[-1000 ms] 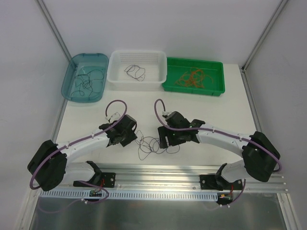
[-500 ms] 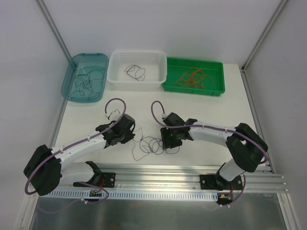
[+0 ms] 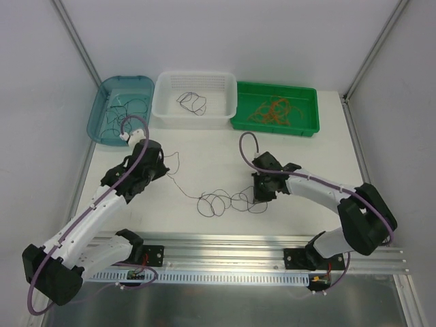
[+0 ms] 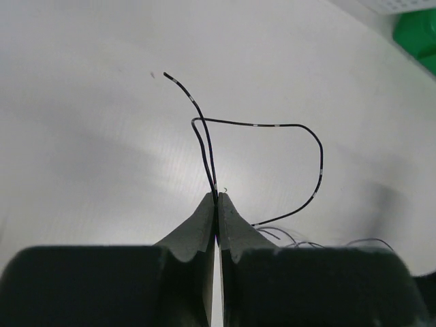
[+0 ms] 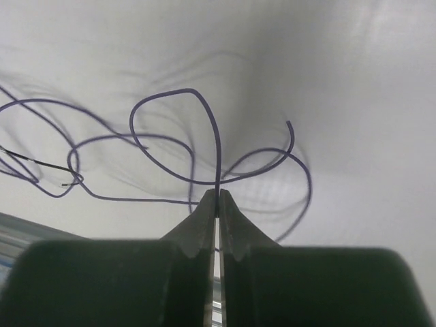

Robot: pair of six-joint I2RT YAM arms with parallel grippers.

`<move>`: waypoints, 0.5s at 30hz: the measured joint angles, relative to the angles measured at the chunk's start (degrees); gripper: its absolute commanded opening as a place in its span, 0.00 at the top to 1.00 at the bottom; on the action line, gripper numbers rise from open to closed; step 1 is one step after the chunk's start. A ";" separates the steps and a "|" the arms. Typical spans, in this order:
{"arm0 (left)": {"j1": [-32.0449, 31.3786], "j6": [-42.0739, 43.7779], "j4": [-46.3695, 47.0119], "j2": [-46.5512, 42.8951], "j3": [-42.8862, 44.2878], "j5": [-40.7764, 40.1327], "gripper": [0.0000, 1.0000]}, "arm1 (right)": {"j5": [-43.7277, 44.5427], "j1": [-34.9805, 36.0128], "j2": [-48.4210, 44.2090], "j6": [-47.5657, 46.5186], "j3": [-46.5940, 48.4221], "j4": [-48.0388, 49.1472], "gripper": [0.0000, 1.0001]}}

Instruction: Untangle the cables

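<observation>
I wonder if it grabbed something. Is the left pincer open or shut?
Shut. In the wrist view the left pincer has its tips together, pinching a thin black wire.

light: bright, even | shadows: soft, blurred under cables (image 5: 217, 160) | glare: mild table (image 4: 82, 157) sheen | wrist foregrounds defocused

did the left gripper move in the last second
Yes. The left gripper, shut on a black cable, has gone left and back, toward the blue tray.
</observation>
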 measured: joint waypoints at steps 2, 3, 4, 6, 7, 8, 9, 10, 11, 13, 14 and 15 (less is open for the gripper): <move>3.98 3.50 -1.33 -0.13 2.27 -0.04 1.00 | 2.05 -2.60 -3.19 -1.03 -0.55 -2.10 0.99; 5.57 5.49 -2.14 -0.11 3.61 -0.26 1.00 | 2.71 -4.31 -4.96 -1.77 -0.81 -2.99 0.99; 6.95 7.32 -2.82 -0.11 5.03 -0.42 1.00 | 3.45 -5.92 -6.71 -2.47 -1.03 -3.85 0.99; 9.38 10.86 -4.42 0.11 8.74 -0.50 1.00 | 4.33 -9.68 -9.77 -3.85 -1.25 -5.64 0.99; 10.25 12.46 -4.98 0.26 10.86 -0.57 1.00 | 4.44 -11.26 -10.93 -4.46 -1.25 -6.34 0.99; 10.97 13.81 -5.11 0.33 12.85 -0.79 1.00 | 4.59 -12.94 -12.13 -5.03 -1.29 -7.06 0.99; 11.54 15.23 -5.31 0.37 14.75 -1.22 1.00 | 4.61 -14.16 -13.35 -5.64 -1.29 -7.89 0.99; 11.76 16.15 -5.68 0.48 16.24 -1.70 1.00 | 4.63 -14.88 -14.69 -6.25 -1.29 -8.61 0.99; 11.98 17.35 -5.79 0.52 17.92 -2.03 1.00 | 4.55 -15.17 -15.93 -6.84 -1.27 -9.42 0.99; 12.24 19.67 -6.43 0.74 21.16 -2.69 1.00 | 4.24 -15.17 -18.21 -7.93 -1.01 -10.71 0.99; 12.28 20.76 -6.54 1.01 22.73 -3.08 1.00 | 4.09 -15.15 -19.02 -8.46 -0.61 -11.43 0.99; 12.33 21.75 -6.62 1.33 24.37 -3.45 1.00 | 4.04 -15.15 -19.52 -8.87 -0.07 -12.02 0.99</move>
